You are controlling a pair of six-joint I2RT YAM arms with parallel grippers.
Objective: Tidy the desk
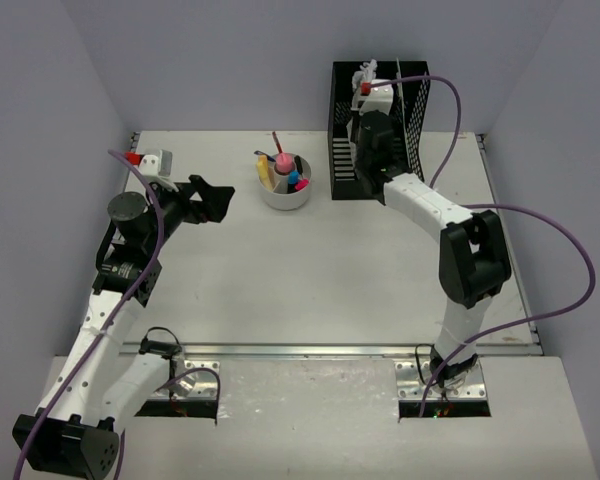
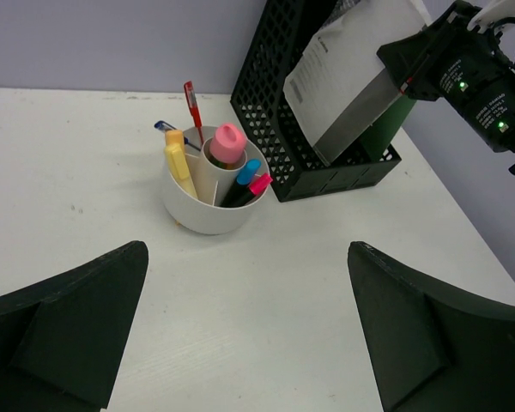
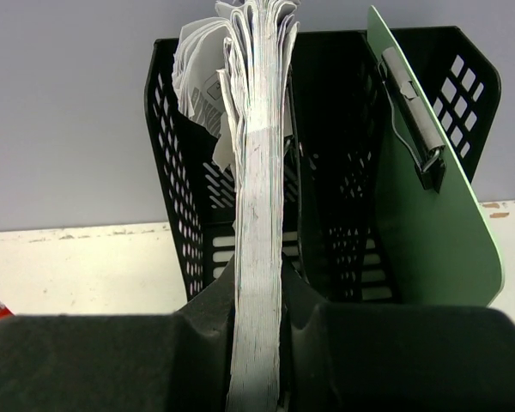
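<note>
Centre and near desk [image 1: 310, 290] open, cup of pens [image 1: 285, 183] stands between left tool [image 1: 210, 200] and black rack [image 1: 342, 150], rack's left slot filled by paper stack [image 3: 256, 215] clamped in right tool [image 3: 257, 339], green clipboard [image 3: 429, 223] leans in right slot, gap beside it free

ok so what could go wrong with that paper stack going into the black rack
1. The paper stack, pinched at one end by the right gripper, fans out at its far end; loose sheets might snag on the file rack and crumple.
2. It sits tilted in the left wrist view, so on release it may flop rather than stand.
3. The green clipboard leans close by and could get knocked.
</note>
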